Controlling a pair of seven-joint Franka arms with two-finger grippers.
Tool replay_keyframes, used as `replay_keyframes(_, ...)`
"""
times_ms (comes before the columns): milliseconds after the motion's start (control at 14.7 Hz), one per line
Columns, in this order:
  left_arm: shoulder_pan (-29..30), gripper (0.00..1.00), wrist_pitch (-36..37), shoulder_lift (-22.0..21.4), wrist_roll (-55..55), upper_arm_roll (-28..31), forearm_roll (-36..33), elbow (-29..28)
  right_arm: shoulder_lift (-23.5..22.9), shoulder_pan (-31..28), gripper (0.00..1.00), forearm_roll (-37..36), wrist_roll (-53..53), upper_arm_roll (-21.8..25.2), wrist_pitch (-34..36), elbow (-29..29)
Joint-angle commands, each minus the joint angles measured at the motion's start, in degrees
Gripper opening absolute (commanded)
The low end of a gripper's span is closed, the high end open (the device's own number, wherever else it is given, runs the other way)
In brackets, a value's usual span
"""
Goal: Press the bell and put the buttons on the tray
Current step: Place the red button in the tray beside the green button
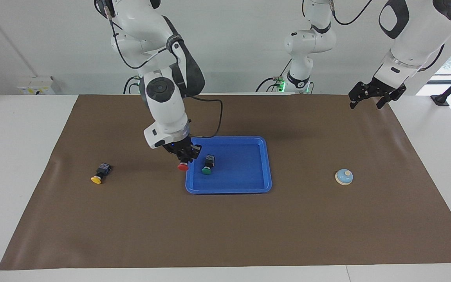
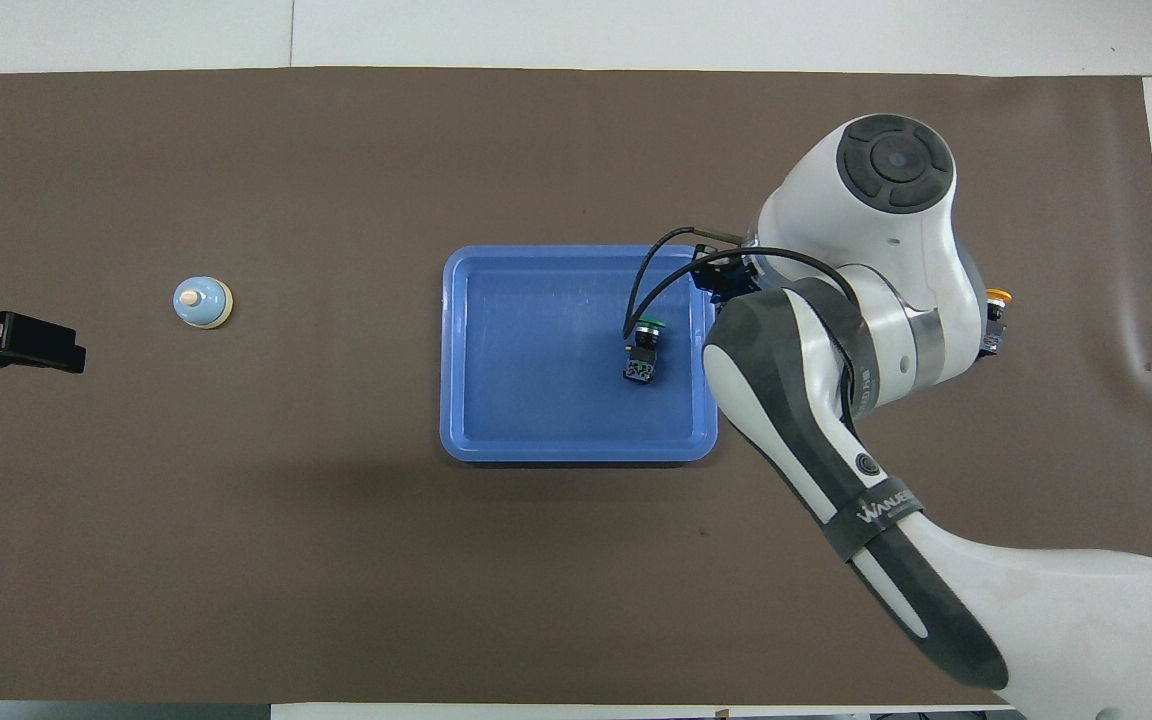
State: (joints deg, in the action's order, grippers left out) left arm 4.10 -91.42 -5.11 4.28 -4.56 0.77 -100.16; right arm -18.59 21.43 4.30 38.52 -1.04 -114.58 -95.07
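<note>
My right gripper [image 1: 185, 158] is shut on the red button [image 1: 183, 167], which is held on its side over the rim of the blue tray [image 1: 245, 174] at the right arm's end. In the overhead view the right arm's wrist hides the red button and part of that gripper. The green button [image 1: 208, 165] [image 2: 644, 350] lies on its side in the tray [image 2: 536, 390]. The yellow button [image 1: 100, 174] [image 2: 994, 318] lies on the mat toward the right arm's end. The light-blue bell [image 1: 344, 176] [image 2: 203, 302] stands toward the left arm's end. My left gripper [image 1: 365, 104] [image 2: 66, 355] waits open, raised over the mat's edge there.
A brown mat [image 1: 225, 227] covers most of the white table. A third white arm [image 1: 305, 43] stands at the robots' edge of the table, between the two bases. The right arm's cable [image 2: 651, 275] loops over the tray.
</note>
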Motion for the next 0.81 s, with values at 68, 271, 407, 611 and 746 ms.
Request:
replay_keyframes(68,0.21,1.00,-0.16,-1.39,0.81,0.17,0.46,-1.44,-3.29,4.66,0.00,1.41,4.98,0.16,0.85,4.45)
replay_keyframes(271,0.21,1.00,-0.16,-1.48,0.81,0.17,0.46,-1.44,-6.45,7.48,0.00,2.02,5.95,0.08,-2.64,5.07)
replay_keyframes(407,0.21,1.00,-0.16,-1.48,0.81,0.17,0.46,-1.44,-8.56,8.71,0.00,2.55,6.22,0.08,-4.68,5.33)
replay_keyframes(611,0.21,1.00,-0.16,-1.48,0.81,0.17,0.46,-1.44,-10.94,10.30,0.00,2.29,7.35,0.16,-8.61,5.17)
replay_keyframes(746,0.21,1.00,-0.16,-1.48,0.90,0.17,0.46,-1.44,-10.94,10.39,0.00,2.20,7.27,0.16,-10.74,2.62)
